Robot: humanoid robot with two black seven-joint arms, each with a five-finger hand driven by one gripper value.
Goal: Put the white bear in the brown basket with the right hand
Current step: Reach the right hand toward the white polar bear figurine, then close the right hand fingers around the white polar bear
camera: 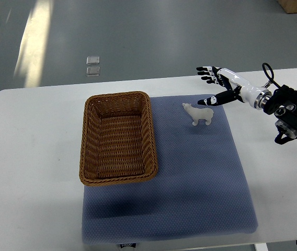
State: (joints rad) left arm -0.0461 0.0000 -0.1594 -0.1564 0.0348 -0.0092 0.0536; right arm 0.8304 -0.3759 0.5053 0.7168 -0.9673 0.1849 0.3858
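Nearest edge: white counter (28, 157) carrying a blue-grey mat (201, 183), front part of the mat bare. Further in, brown wicker basket (88, 157) sits on the mat's left portion, long side running away from the robot, nothing inside it. Beyond and right of the basket, the white bear (200, 114) stands upright on the mat, nose pointing left toward the basket, well clear of its rim. Just past the bear, right hand (217, 86) comes in from the right edge, fingers spread wide and holding nothing; thumb tip hangs close above the bear's shoulders, whether touching I cannot tell. Left arm not seen. Farthest: grey floor with two small clear squares (93, 65) lying on it. Judgement on handling: bear looks like a small hard figurine, light, rigid, probably smooth and a bit slippery, narrow on its legs so easy to tip with a careless nudge. Best hold seems across the torso, thumb on one flank and fingers on the other, closing from above; head and legs look too thin to pinch securely. Grasp not yet made.
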